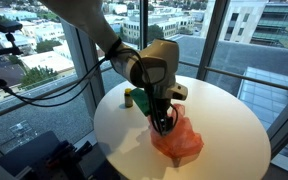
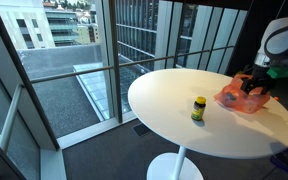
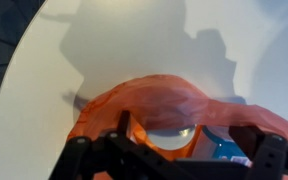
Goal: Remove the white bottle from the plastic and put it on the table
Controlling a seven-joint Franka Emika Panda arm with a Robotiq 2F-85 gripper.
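Glass-walled high room, city blocks beyond the windows. Round white table [image 1: 229, 115] on a pedestal foot. Orange-red plastic bag [image 1: 180, 140] lies crumpled on the top, toward the table's edge in both exterior views. Small dark amber bottle [image 2: 198, 108] with a yellow cap stands upright on bare table, apart from the bag; not the target.

Gripper [image 1: 164, 123] points straight down at the bag's mouth, fingertips at or just inside the folds. In the wrist view the two dark fingers sit wide apart at either side of the frame with nothing clamped between them: jaws open, empty.

White bottle [image 3: 172, 134]: only a pale rounded shape shows, in the bag's opening under the orange rim, roughly between the fingers. I read it as the bottle, inside the bag. Exterior views hide it altogether.

Progress: early. Gripper in position over the bag; no grasp, no lift, nothing set down. Left to do: close on the bottle, draw it clear of the thin film without dragging the bag along, then place it on open table.
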